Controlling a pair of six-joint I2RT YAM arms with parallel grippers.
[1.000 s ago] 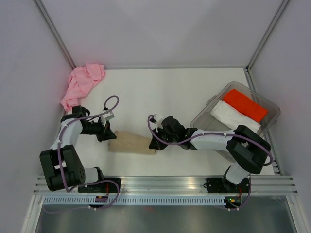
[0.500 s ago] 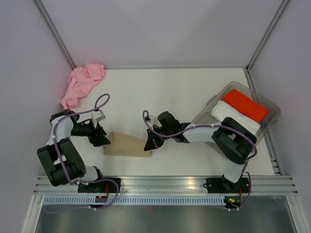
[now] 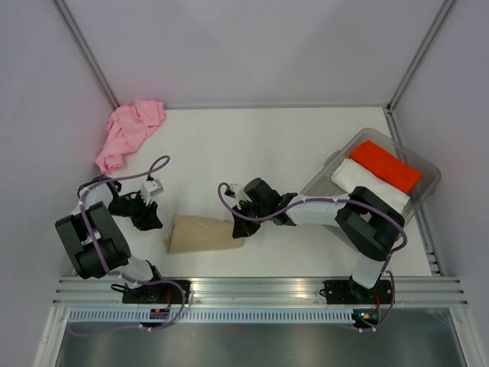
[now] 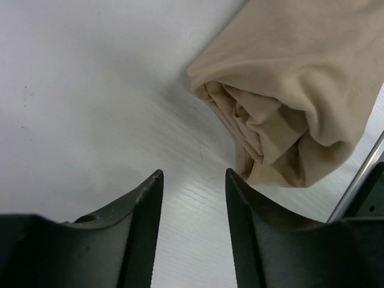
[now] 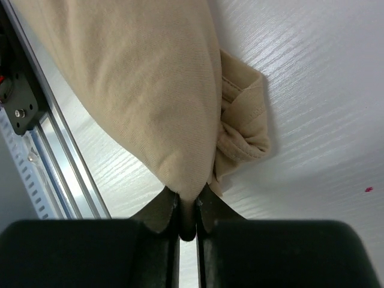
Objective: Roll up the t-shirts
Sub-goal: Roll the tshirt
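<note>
The tan t-shirt (image 3: 200, 234) lies rolled into a short bundle near the table's front edge. My right gripper (image 3: 238, 224) is at its right end, shut on a fold of the tan cloth (image 5: 162, 102) that is pinched between the fingers (image 5: 187, 207). My left gripper (image 3: 155, 222) stands open just left of the roll, with only bare table between its fingers (image 4: 193, 180); the roll's layered end (image 4: 282, 114) shows ahead and to the right. The pink t-shirt (image 3: 128, 131) lies crumpled in the back left corner.
A clear plastic bin (image 3: 422, 200) at the right holds a folded red cloth (image 3: 384, 166) and a folded white cloth (image 3: 367, 184). An aluminium rail (image 3: 260, 289) runs along the near edge. White walls enclose the table.
My left gripper has let go of the roll's left end, opened and drawn back to the left. The right gripper has barely moved, still pinching the roll.
</note>
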